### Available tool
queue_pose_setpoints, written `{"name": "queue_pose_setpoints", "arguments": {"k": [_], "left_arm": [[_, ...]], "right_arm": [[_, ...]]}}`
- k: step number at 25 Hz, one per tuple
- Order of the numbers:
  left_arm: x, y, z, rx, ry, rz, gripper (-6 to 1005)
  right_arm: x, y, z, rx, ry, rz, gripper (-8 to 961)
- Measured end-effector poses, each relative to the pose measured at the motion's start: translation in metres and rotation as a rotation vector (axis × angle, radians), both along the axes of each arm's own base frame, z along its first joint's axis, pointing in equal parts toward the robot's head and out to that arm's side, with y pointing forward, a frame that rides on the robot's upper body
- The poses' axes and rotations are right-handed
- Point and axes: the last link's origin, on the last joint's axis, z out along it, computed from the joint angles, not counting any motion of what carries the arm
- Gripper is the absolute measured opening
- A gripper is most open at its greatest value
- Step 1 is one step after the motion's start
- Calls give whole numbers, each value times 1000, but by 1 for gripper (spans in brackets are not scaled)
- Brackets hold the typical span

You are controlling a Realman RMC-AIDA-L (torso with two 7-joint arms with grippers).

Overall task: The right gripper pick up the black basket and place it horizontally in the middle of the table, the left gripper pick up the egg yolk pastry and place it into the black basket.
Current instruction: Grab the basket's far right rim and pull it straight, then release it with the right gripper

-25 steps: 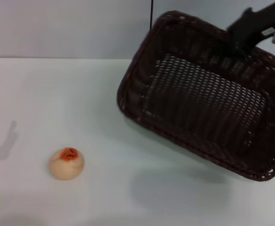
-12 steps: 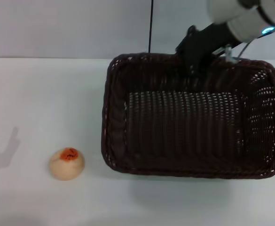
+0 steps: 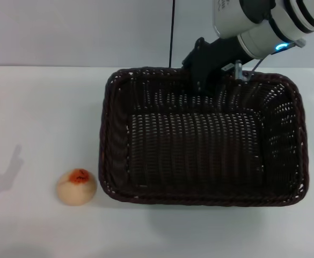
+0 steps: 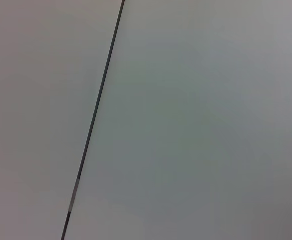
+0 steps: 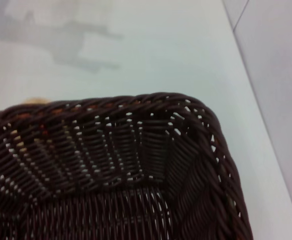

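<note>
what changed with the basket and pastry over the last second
The right gripper, clamped on the far rim, swung the black basket from a tilted, raised pose at the right down to level and square, then shifted it left toward the egg yolk pastry. The pastry stayed put on the table.
</note>
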Motion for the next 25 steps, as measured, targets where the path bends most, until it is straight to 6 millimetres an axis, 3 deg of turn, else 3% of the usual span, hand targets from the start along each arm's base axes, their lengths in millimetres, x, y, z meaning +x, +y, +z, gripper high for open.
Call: {"name": "queue_pose_setpoints", "arguments": {"k": [5,12,16,19,25], "left_arm": [[1,5,1,-2,6,-9,813],[1,9,2,-5,13,-15,813],[1,10,2,-10,3,-15,814],[1,11,2,-11,3,-15,814],[2,7,0,-62,20,-47,814]], "right_arm": [[4,-2,-9,0,-28,1,158],[8,-3,-18,10,-59,2,379],[3,-2,-13,31,-44,9,564],[-1,-2,-7,57,-31,22,640],[-4,-5,14,126,13,12,640]]}}
